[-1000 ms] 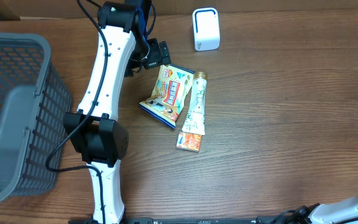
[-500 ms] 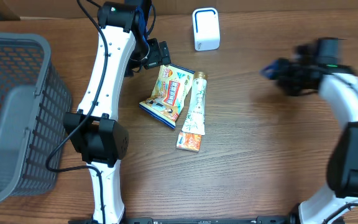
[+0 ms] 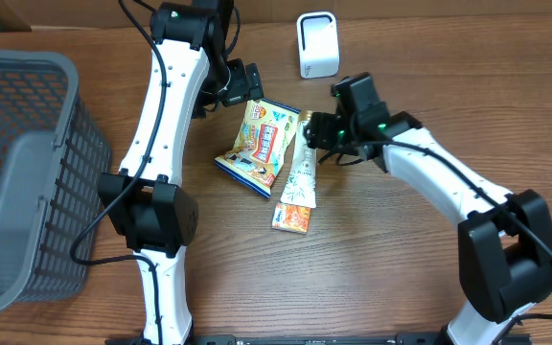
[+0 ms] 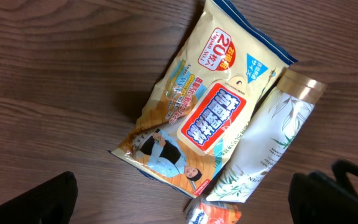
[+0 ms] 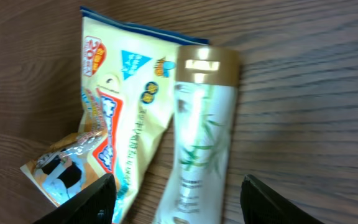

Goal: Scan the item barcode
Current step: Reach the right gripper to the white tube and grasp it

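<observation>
Overhead, the tube [image 3: 302, 163] lies mid-worktop, touching the packet [image 3: 262, 144] on its left, cap toward the far scanner [image 3: 317, 44]; the right end effector [image 3: 319, 139] hangs open at the cap, and the left end effector [image 3: 247, 84] is open by the packet's far corner. The left wrist view shows that one empty above both items. In the right wrist view the spread fingers [image 5: 95, 199] straddle the tube without touching it: best to centre on the body, lower squarely and close gently lest it roll.
</observation>
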You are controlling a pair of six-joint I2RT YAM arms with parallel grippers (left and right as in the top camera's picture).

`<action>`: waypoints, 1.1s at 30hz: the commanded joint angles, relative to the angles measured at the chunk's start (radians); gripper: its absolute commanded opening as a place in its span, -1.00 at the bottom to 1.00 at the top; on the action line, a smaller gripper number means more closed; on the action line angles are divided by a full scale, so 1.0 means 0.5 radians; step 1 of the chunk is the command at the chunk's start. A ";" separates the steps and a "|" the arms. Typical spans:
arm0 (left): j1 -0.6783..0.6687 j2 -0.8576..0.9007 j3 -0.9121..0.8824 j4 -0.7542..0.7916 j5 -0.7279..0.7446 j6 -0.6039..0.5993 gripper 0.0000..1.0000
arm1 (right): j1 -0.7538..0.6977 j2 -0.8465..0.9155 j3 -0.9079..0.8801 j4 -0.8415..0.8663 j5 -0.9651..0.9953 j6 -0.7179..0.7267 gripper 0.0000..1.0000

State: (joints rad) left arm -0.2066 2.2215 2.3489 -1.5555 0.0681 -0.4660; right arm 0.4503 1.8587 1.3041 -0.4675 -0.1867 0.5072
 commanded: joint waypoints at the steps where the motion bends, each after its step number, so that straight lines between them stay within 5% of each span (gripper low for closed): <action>1: 0.007 -0.036 -0.008 0.002 0.001 -0.019 1.00 | 0.082 0.071 0.017 0.019 0.204 0.095 0.29; 17: 0.007 -0.036 -0.008 0.002 0.001 -0.019 1.00 | 0.287 0.285 0.016 0.011 0.465 0.153 0.29; 22: 0.007 -0.036 -0.008 0.002 0.001 -0.019 0.99 | 0.287 0.307 0.016 -0.026 0.601 0.192 0.06; 31: 0.007 -0.036 -0.008 0.002 0.001 -0.019 1.00 | 0.280 0.375 0.016 0.004 0.657 0.192 0.04; 33: 0.007 -0.036 -0.008 0.002 0.001 -0.019 1.00 | 0.266 0.388 0.016 0.014 0.657 0.192 -0.19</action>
State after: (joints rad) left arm -0.2066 2.2215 2.3489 -1.5555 0.0681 -0.4660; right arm 0.5934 2.0235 1.3045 -0.4580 0.1066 0.5945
